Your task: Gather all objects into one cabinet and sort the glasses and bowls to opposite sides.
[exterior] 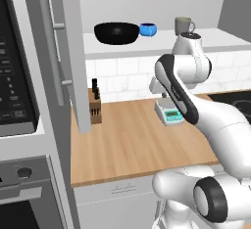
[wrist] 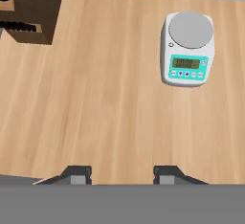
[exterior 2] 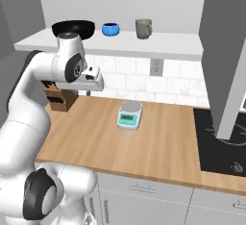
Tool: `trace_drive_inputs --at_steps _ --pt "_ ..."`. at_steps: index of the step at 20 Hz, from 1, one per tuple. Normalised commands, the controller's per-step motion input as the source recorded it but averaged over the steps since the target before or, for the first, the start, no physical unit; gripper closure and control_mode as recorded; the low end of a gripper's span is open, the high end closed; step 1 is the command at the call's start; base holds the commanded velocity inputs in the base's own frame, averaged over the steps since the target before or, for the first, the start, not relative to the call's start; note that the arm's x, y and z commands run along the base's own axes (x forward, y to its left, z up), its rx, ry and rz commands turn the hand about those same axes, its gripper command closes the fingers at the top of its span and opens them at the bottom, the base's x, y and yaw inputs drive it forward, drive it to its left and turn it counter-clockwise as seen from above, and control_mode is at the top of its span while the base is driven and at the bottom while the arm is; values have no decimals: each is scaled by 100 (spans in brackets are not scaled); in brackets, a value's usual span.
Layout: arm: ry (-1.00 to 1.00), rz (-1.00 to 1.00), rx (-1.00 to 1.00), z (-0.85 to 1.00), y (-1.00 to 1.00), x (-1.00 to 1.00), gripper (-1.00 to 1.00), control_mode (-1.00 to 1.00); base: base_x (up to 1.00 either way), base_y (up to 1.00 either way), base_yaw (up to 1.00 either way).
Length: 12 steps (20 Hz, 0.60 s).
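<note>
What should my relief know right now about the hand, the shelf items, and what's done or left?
Hand: open, holding nothing, facing down over the wooden counter near the kitchen scale.
On the white shelf of the open cabinet: black bowl at one end, blue bowl beside it, one mug further along.
Done: bowls grouped, this mug set apart from them.
Left: find the second mug and place it beside the first.

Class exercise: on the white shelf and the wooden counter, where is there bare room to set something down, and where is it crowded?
On the white shelf, bare room lies right of the mug. The black bowl and blue bowl crowd its left. On the counter, a wide patch lies between the knife block and scale.
</note>
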Motion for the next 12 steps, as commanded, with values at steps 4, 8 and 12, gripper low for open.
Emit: trace_drive_inputs --at_steps 4,8,12 --pt "-8 0 0 5 0 -30 -100 -100 0 0 0" --pt "-10 -4 0 32 -1 -79 -100 -100 0 0 0" --pt "-9 -14 1 40 -4 -100 -100 -100 0 0 0"
